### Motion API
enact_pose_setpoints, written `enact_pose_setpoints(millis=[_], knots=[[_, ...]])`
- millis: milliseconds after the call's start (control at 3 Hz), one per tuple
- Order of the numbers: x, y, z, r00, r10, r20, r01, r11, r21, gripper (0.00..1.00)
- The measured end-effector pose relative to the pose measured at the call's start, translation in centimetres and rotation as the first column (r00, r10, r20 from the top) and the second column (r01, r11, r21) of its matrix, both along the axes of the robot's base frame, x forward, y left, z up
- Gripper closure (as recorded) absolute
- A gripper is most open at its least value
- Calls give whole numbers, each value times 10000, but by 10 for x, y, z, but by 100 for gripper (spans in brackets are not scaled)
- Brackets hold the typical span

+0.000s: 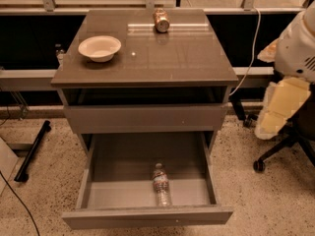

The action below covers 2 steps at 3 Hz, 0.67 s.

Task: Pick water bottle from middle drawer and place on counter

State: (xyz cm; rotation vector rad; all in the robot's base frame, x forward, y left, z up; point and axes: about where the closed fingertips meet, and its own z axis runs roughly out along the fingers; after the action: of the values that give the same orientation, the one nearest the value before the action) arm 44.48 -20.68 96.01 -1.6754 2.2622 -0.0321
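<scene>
The water bottle point(161, 185) lies on its side on the floor of the pulled-out middle drawer point(123, 193), close to the front wall, cap towards the back. A reach from above looks best. There is room on both sides of it, but the closed drawer above overhangs the rear. The gripper point(281, 107) hangs right of the cabinet, well apart. It is open and holds nothing. On the worktop point(167, 58), the bowl point(99, 47) and can point(161, 20) leave the front right bare.
</scene>
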Motion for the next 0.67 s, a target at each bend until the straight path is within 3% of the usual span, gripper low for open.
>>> enact_pose_setpoints(millis=[333,667], knots=[[14,19,-41,9952,-719,-667,769,9940,773,0],[25,32,-75,9810,-1582,-1121,1689,9812,938,0]])
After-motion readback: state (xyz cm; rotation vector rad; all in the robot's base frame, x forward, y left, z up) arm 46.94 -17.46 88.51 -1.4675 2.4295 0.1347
